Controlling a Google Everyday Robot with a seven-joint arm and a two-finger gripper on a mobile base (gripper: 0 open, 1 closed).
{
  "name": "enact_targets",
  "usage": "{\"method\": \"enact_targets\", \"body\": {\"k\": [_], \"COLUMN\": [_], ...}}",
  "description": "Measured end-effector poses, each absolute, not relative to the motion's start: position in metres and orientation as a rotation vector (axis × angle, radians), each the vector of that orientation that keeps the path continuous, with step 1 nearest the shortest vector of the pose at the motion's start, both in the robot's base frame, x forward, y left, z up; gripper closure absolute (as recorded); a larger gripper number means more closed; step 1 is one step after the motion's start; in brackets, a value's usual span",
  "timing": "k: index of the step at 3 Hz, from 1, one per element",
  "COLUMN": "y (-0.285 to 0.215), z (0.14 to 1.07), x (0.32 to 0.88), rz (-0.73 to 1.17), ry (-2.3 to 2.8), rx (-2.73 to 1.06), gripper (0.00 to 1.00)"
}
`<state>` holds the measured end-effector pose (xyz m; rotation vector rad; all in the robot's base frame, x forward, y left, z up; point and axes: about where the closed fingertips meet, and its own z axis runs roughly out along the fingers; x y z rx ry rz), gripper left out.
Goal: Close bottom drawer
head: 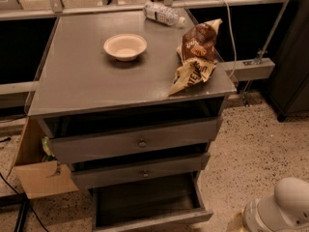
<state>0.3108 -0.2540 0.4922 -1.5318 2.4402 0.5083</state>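
The grey metal cabinet has three drawers. The bottom drawer is pulled far out, its dark inside showing and its slim front panel at the lower edge of the view; its knob is not visible. The top drawer and middle drawer are each slightly open. A white rounded part of my arm shows at the bottom right, beside the bottom drawer's right corner. The gripper itself is out of view.
On the cabinet top sit a beige bowl, a brown and yellow chip bag at the right edge and a plastic water bottle at the back. A cardboard box stands left of the cabinet. Speckled floor lies to the right.
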Motion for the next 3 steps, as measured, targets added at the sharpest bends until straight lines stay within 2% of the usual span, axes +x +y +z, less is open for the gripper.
{"method": "enact_targets", "body": {"k": [3], "y": [-0.249], "z": [0.409], "x": [0.331], "rz": [0.567], "ry": [2.271], "rx": [-1.590], "gripper": [1.00]}}
